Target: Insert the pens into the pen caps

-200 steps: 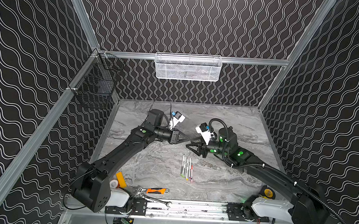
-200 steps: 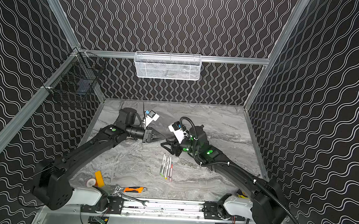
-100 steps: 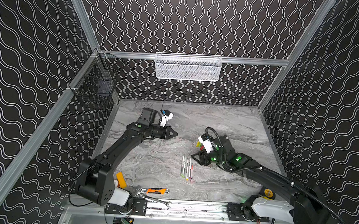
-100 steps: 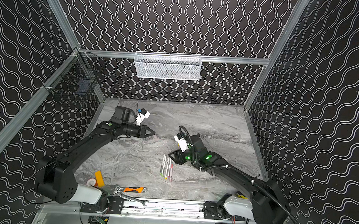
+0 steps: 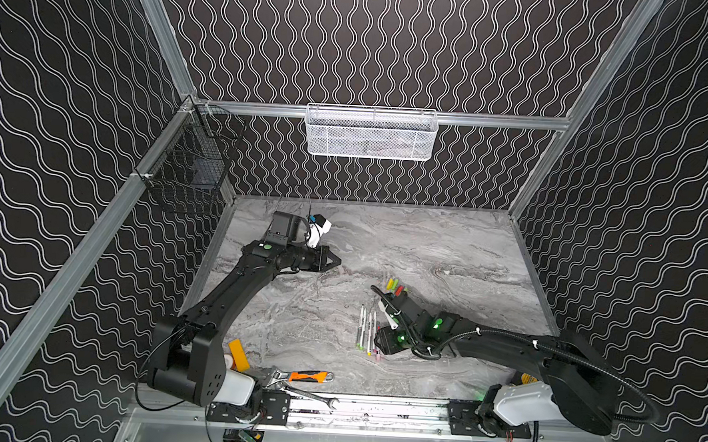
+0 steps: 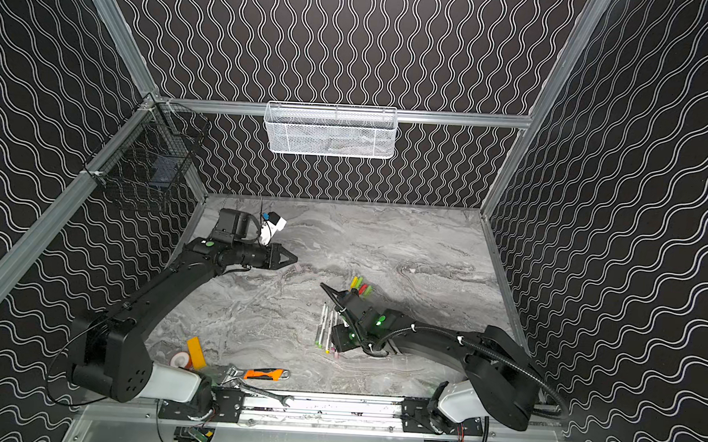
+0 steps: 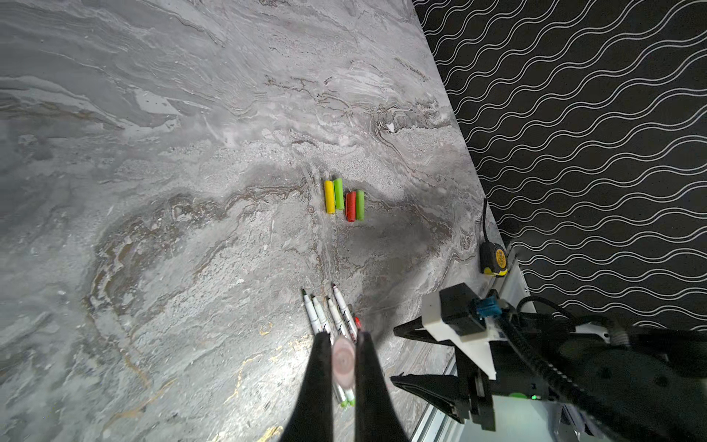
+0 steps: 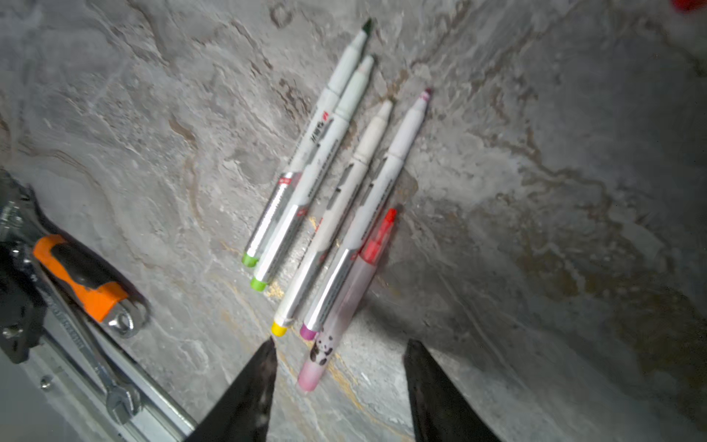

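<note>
Both arms have drawn apart since a second ago, when their tips met nose to nose above the middle of the worktop (image 5: 447, 243). The left end effector (image 5: 337, 262) now sits back toward the far left, clenched, with a small pinkish round piece (image 7: 343, 361) pinched between its fingertips in the left wrist view. The right end effector (image 8: 340, 344) has swung down and forward. It hangs released, jaws apart and empty, just above the rear ends of the pens (image 8: 334, 214).

All four pens lie uncapped in a tight row on the worktop, barrels touching or nearly so, and a pink pen (image 8: 346, 302) lies against the outermost one. That crowding is the main hazard: jaws closing here would likely catch two barrels at once, or the pink pen, whose end sits between the fingertips in the right wrist view. Round barrels on smooth stone would probably roll if nudged, toward the orange-handled wrench (image 8: 80, 275). The pen caps (image 7: 339, 193) lie side by side beyond the right arm, apart from the pens, so the same double-grab risk applies. The left arm also cannot take one while its grip is occupied.

Against the earlier frame, the pens have not shifted, while the caps, then hidden under the right arm, are in plain sight.
</note>
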### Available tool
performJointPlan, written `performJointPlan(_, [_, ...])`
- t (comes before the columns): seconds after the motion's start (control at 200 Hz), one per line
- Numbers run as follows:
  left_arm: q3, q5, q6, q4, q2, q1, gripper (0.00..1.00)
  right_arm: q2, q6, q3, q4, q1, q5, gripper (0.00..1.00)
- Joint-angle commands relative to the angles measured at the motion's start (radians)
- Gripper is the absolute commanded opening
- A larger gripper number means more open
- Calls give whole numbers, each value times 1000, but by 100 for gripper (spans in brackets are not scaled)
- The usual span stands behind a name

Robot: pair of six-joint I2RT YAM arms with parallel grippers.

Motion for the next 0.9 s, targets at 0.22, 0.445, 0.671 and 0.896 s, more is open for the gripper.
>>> performJointPlan(0.22, [5, 22, -10, 19, 3, 6, 0, 80, 48, 52, -67, 47, 83, 50])
performJointPlan(0.445, [5, 22, -15, 20, 4, 7, 0, 111, 41, 65, -84, 56, 97, 45])
performJointPlan(0.671, [7, 24, -17, 24, 9, 7, 0, 135, 28, 78, -109, 62, 116, 42])
performJointPlan(0.896, [8, 25, -19, 25, 12, 9, 0, 164, 15, 106, -125, 66, 120, 41])
